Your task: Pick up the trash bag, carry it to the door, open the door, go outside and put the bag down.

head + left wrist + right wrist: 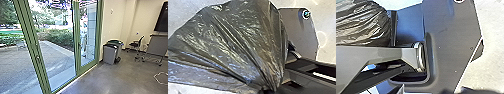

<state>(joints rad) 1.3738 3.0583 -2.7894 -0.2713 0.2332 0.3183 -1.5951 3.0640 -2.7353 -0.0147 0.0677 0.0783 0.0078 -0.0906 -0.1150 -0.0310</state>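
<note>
The trash bag (240, 42) is picked up; the left end effector (270, 90) seems clamped on its bunched neck. Left to do: open the green door (37, 57) at frame left, go out, put it down.

Dk trash bag (363, 23) nr robot's base plate (451, 42), pale flr (492, 20) alongside
</note>
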